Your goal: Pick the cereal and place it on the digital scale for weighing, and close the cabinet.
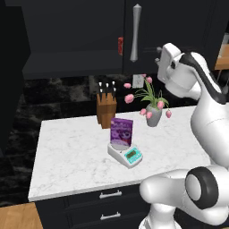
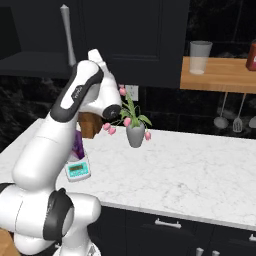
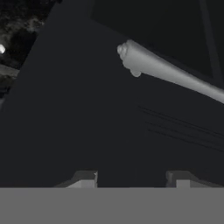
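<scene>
Behind scale (image 1: 126, 154): knife block (image 1: 106, 109), tulip vase (image 1: 153, 115).

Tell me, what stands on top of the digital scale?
The cereal stands upright on the digital scale. The box covers most of the round plate.

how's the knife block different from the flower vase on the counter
The knife block is a brown wooden block with dark knife handles sticking out of its top; the flower vase is a grey rounded pot holding pink tulips with green leaves. The knife block stands just behind the purple cereal on the digital scale; the flower vase stands off to the scale's right, nearer the arm. Both stand upright toward the back of the white marble counter.
</scene>
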Motion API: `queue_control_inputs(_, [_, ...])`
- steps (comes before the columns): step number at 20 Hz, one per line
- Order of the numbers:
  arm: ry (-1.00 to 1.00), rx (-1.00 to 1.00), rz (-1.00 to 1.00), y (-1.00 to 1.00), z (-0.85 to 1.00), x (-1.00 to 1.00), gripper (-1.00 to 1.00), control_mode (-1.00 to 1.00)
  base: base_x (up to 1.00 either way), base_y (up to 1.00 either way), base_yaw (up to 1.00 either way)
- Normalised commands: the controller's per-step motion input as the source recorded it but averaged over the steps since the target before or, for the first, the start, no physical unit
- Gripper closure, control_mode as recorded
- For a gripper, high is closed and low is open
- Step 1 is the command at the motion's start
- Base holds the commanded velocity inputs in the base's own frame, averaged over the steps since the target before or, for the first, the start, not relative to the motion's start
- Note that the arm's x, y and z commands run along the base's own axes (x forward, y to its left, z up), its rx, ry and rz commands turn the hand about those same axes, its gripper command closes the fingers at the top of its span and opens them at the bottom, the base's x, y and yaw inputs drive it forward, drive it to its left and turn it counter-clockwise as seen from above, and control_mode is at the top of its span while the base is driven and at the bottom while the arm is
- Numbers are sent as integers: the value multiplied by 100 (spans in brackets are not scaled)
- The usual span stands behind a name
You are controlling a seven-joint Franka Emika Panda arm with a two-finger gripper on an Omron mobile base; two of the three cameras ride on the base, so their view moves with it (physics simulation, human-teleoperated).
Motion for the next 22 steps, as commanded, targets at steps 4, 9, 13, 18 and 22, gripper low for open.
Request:
queue_control_inputs(4, [-1, 2, 0, -7, 6, 9, -100, -100, 0, 0, 0])
queue_control_inputs(9, [0, 1, -1, -15, 62, -44, -100, -100, 0, 0, 0])
queue_control_inputs(13, [12, 0, -4, -30, 53, -55, -100, -100, 0, 0, 0])
queue_control_inputs(18, [-1, -4, -2, 1, 16, -92, -100, -100, 0, 0, 0])
queue_control_inputs(22, [-38, 11, -4, 19, 39, -100, -100, -100, 0, 0, 0])
